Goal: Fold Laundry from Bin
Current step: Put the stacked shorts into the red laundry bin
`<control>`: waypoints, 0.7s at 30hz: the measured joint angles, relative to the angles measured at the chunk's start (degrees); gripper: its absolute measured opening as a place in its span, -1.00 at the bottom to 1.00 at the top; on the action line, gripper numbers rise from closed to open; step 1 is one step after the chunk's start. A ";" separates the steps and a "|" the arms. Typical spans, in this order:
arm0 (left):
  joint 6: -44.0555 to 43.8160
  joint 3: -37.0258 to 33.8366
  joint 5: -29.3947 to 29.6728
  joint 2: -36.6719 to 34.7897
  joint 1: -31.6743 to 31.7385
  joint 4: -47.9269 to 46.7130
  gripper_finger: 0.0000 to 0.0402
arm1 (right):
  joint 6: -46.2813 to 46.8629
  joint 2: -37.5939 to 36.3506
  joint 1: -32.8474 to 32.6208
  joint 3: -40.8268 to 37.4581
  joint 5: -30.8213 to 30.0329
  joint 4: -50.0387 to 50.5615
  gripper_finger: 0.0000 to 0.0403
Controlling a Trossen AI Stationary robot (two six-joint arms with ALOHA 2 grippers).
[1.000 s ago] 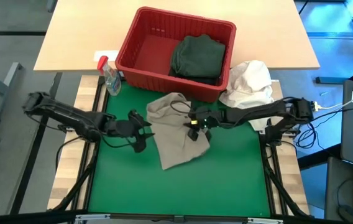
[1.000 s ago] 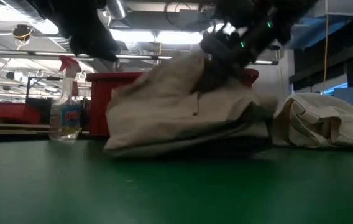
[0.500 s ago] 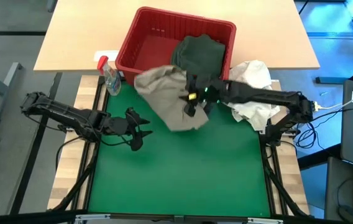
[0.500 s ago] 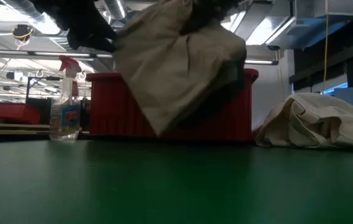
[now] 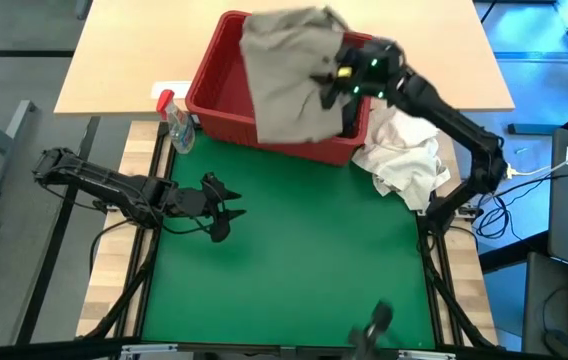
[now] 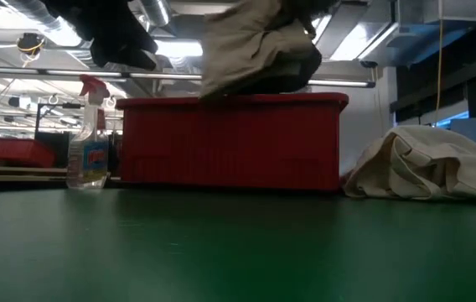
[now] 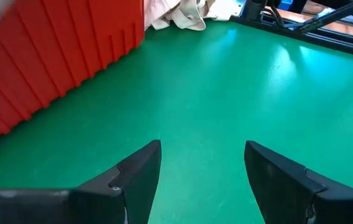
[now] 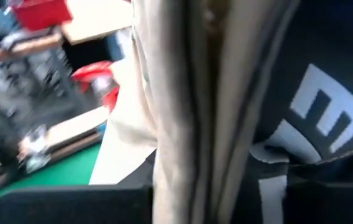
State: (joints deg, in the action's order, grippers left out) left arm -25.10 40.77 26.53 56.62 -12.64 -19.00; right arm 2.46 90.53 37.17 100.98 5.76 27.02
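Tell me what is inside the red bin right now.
The khaki garment, held by the right gripper, hangs over the red bin and covers most of it. Only bare red floor shows at its left; anything beneath the garment is hidden.

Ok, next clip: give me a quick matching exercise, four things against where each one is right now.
Things:
1. khaki garment
2. white cloth bundle
3. spray bottle
4. left pincer

Places:
A. beside the bin's left front corner
B. held up over the red bin by the right pincer
C. open, over bare green mat
D. on the table, right of the bin

Pairs: 1-B, 2-D, 3-A, 4-C
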 joint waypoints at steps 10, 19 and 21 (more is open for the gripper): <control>0.22 0.00 1.16 0.00 0.00 1.56 0.12 | 6.28 9.16 16.40 0.14 10.76 -9.32 -0.57; 1.57 0.00 4.48 0.00 0.11 1.56 0.12 | 8.40 15.42 16.75 -0.02 15.48 -11.47 -0.57; 1.56 0.00 4.45 0.00 0.36 1.55 0.12 | 9.55 15.04 15.52 0.09 15.68 -14.22 -0.57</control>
State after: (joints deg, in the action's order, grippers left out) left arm -23.54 40.77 30.98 56.62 -12.29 -17.45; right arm 12.00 105.57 52.68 101.07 21.43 12.80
